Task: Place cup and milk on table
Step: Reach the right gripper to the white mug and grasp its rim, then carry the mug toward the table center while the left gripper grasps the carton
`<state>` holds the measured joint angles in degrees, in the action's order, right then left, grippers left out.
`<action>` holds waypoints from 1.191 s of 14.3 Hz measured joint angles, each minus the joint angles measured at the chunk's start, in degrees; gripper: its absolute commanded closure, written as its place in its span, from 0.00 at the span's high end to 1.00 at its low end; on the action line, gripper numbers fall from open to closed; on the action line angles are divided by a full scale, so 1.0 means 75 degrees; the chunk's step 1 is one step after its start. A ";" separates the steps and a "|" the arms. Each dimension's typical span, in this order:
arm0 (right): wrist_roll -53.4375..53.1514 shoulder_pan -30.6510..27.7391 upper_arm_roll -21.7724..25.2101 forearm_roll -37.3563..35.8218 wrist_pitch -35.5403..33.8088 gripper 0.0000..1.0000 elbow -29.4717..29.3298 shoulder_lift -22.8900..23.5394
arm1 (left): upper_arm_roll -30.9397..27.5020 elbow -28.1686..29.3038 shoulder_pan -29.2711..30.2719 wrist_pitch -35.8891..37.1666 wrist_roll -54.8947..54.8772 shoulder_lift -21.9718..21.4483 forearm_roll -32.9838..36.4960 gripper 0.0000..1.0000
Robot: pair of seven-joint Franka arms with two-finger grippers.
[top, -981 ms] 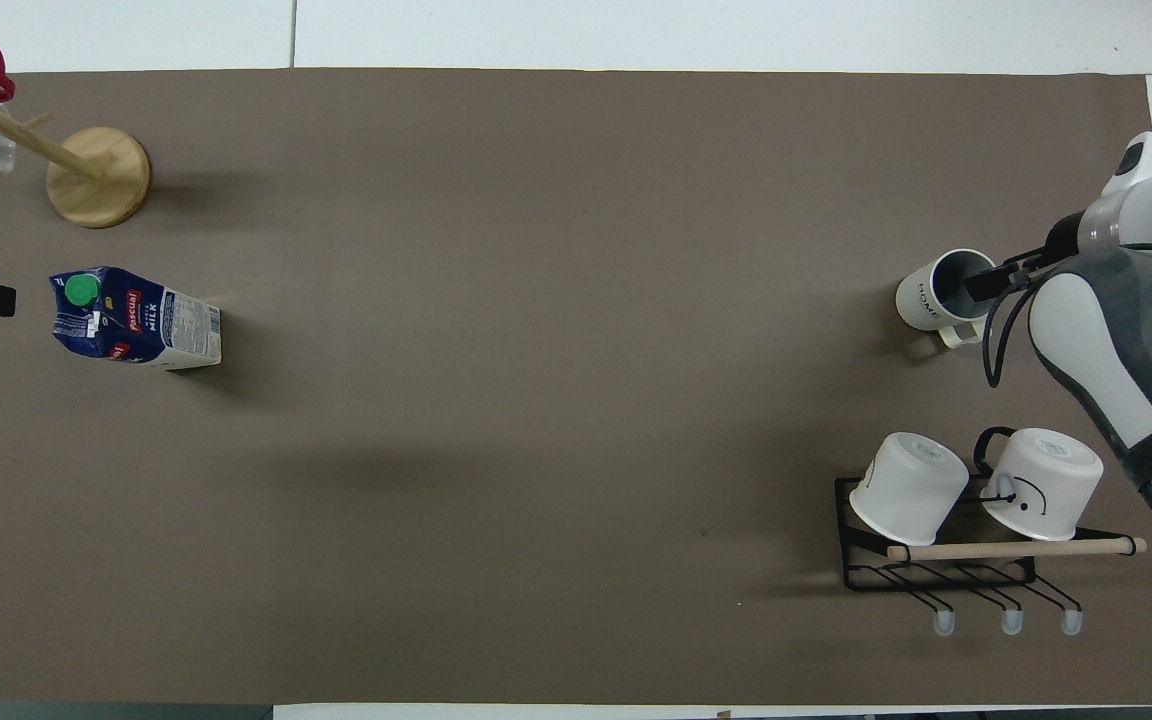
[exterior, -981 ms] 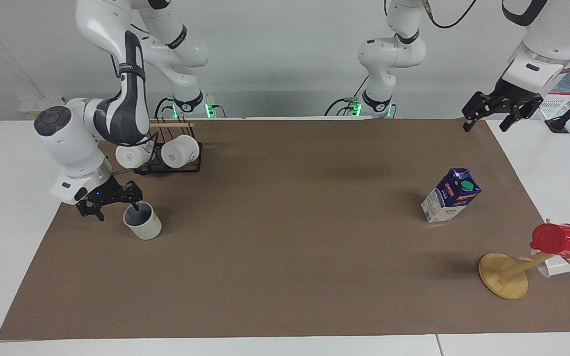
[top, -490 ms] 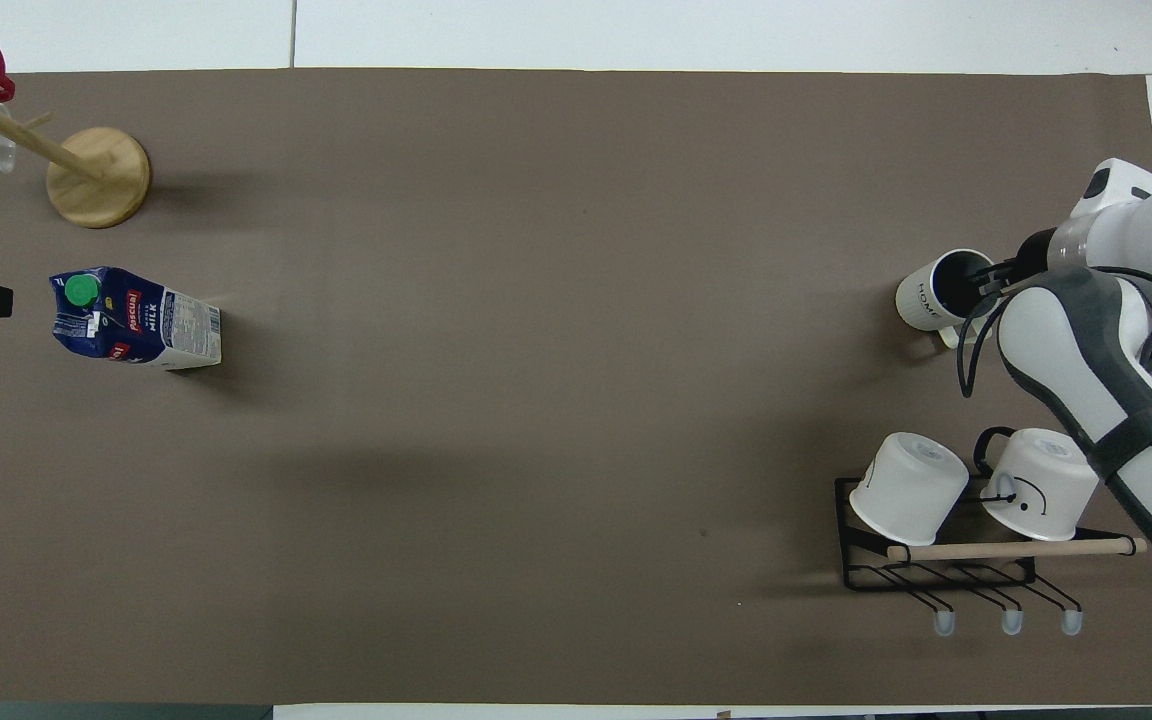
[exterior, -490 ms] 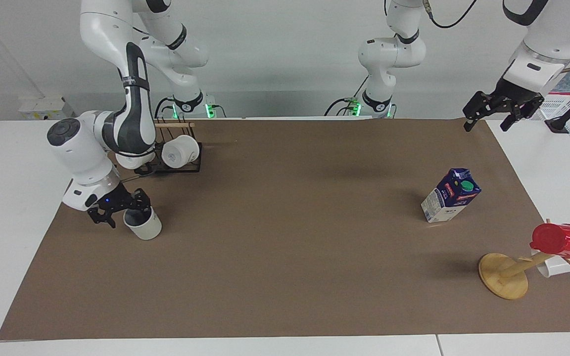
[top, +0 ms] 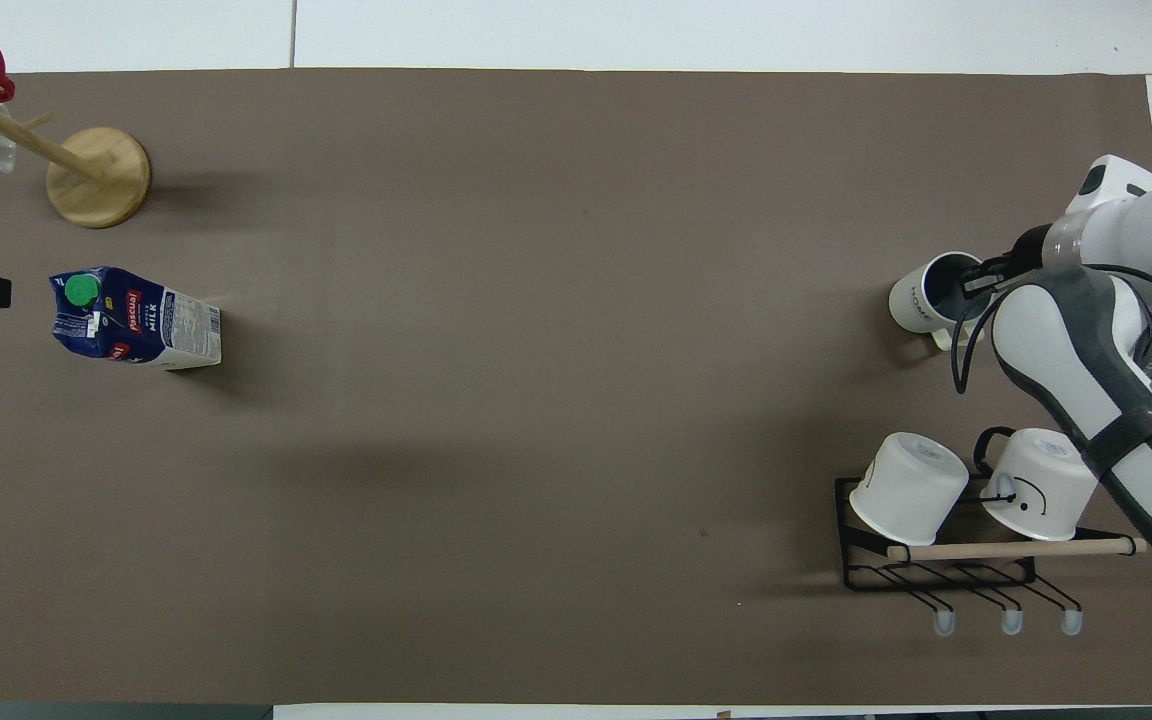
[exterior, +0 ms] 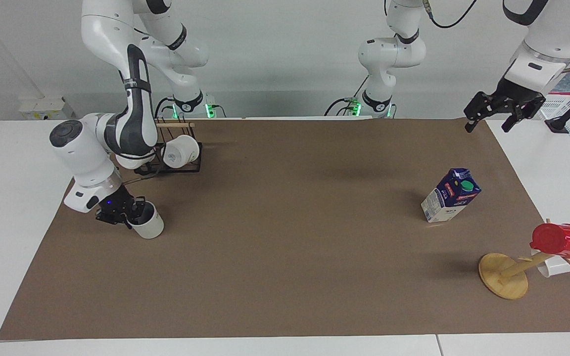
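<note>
Contact is the change: half a second ago the right gripper [exterior: 131, 216] hung just beside the cup [exterior: 147, 225]; now its fingers straddle the rim, one inside, and look clamped on it, so a lift to reposition it seems likely. The cup stands on the table [exterior: 285, 277] at the right arm's end, farther from the robots than the rack [exterior: 172, 163]. Left gripper [exterior: 494, 111], jaws spread, waits over the sheet's corner, well apart from the milk [exterior: 450, 196]. Count: one cup, one milk carton, two white rack mugs [top: 976, 488], one red cup [exterior: 560, 241].

"MILK" on carton [top: 136, 325]; "HOME" on cup [top: 921, 303]
</note>
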<state>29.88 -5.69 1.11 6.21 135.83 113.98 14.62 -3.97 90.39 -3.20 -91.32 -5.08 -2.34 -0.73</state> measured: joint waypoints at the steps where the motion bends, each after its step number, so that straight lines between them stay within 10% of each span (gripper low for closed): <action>1: 0.0000 0.0012 -0.0009 0.0000 -0.0184 0.00 -0.0113 -0.0003 | -0.0002 0.0162 0.0001 -0.0220 0.0000 0.0001 0.0000 1.00; 7: -0.1915 0.1127 -0.0066 -0.0189 -0.2444 0.00 -0.1747 -0.0227 | -0.0013 0.1814 0.0175 -0.2218 0.0000 0.0102 0.0000 1.00; 16: -0.3507 0.3888 -0.0099 -0.0247 -0.0343 0.00 -0.0786 -0.0200 | -0.0009 0.2914 0.0291 -0.3743 0.0247 0.0482 0.0000 1.00; 17: -0.3734 0.4037 -0.0098 -0.0251 -0.0185 0.00 -0.0714 -0.0200 | -0.0009 0.3015 0.0291 -0.3857 0.0257 0.0483 0.0000 0.84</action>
<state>1.88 24.59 0.37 4.33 134.45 108.63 13.12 -4.04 113.00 -1.02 -120.25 -3.15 1.29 -0.72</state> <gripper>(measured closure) 0.956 0.000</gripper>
